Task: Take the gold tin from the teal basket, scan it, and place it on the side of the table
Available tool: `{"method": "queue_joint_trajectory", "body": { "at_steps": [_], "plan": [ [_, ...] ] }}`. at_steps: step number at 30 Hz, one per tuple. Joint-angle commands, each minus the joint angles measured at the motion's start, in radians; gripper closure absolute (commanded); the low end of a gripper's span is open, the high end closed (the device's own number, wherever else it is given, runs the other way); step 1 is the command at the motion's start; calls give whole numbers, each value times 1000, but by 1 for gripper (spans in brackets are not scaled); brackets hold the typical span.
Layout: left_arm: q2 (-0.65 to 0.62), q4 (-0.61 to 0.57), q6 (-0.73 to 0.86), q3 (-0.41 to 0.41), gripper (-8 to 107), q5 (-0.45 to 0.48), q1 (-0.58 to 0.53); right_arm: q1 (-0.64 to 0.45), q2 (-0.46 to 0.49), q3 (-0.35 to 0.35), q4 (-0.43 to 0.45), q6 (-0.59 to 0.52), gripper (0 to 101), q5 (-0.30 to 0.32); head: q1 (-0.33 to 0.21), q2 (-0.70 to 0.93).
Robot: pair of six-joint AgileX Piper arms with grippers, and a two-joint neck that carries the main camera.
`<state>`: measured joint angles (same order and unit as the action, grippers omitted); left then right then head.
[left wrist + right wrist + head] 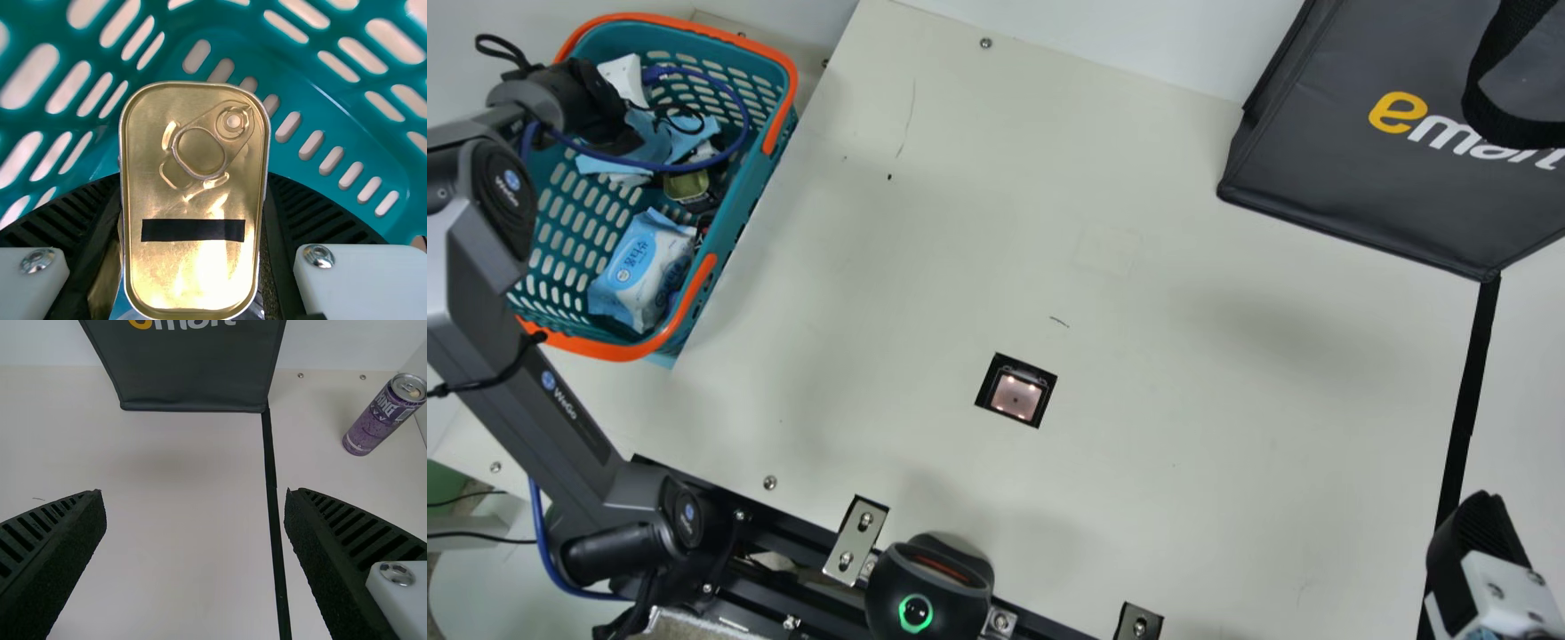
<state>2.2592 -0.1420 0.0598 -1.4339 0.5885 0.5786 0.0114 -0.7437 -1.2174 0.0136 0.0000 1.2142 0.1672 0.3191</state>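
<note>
Tin inside the basket, ring pull and black strip toward the wrist camera. Left tool closed on its two long sides, fingers apart by just the width of the tin, apparently a firm, even hold.

Step in hand: the lift out. Raise straight up first, away from the basket's wall, until well over the orange rim; swing across only then. Keep the squeeze steady, as smooth metal could slip or twist. Mind the looped blue cable, a possible snag on the rim, and avoid dragging up the wipes from the basket's near end.

Next, probably, over to the lit window in the table, rather in from its near edge, or to the black device with a green ring at that edge. Impossible to tell from here which face to scan; allow for a slow turn.

Right tool wide open, nothing between the fingers, over the table's right side. At the far edge, bag; beyond the black tape, toward the far right corner, purple can. For the set-down, stay well away from both.
</note>
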Motion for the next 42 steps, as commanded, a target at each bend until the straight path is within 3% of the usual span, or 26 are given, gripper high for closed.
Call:
{"method": "queue_joint_trajectory", "body": {
  "at_steps": [1,27,42],
  "plan": [
    [-8,-3,2,3,107,5,2,0,0,0,0,0,6,0,-29,2],
    [-110,-34,44,-2,107,119,43,0,0,0,0,0,6,0,-29,2],
    [-331,-143,173,24,107,226,71,0,0,0,0,0,6,0,-29,2]
  ]
}}
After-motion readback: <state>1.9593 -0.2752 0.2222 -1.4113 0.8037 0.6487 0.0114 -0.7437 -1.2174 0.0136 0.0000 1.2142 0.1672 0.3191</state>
